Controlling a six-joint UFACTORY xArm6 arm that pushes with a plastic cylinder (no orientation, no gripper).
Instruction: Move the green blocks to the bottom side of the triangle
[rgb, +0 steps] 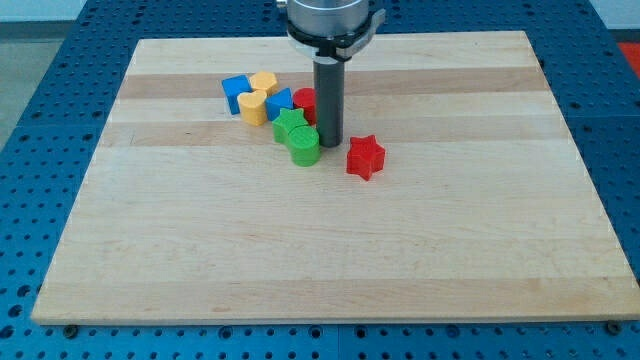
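**Green blocks sit just left of my tip, below the blue triangle**

The two green blocks huddle together near the middle of the upper counter: a green star-like block (290, 125) at the back and a green cylinder-like block (305, 146) in front, touching each other. As a pair they run diagonally, from the view's upper left to lower right. My tip (329, 146) stands just to their right, touching or almost touching the front green one.

The blue triangle (279, 102) lies just above the green pair, toward the view's top, so the greens look close to its bottom side already; any further nudge would be small.

Around them: a red block (304, 100) half hidden behind the rod, two yellow blocks (256, 104) (263, 82), a blue block (236, 91), and a red star (365, 156) to my tip's right.

The arm carries no claw, so there is no open or closed state to tell.
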